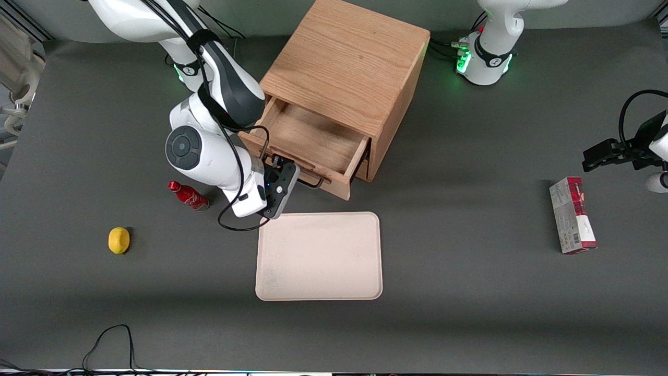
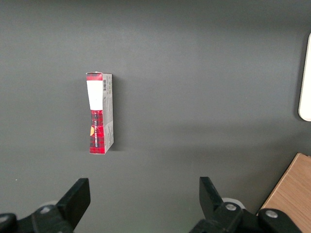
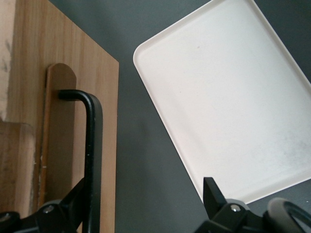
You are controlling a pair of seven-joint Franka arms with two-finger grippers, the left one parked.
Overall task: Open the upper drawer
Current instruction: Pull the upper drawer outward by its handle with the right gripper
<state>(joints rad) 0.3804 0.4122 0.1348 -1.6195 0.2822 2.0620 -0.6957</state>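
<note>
Your claw [image 1: 288, 168] hangs open at the black bar handle [image 3: 91, 160], one finger [image 3: 65, 206] touching the bar, the other well apart over the surface [image 1: 469, 219]. The upper drawer [image 1: 308, 143] stands pulled out at the cabinet's [image 1: 347, 57] six o'clock. It likely slides stiffly and is light, so grip that rigid bar.

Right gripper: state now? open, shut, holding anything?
Right gripper: open, gripping nothing. It sits at the black bar handle of the pulled-out upper drawer; one finger lies beside the bar, the other is apart from it.
</note>
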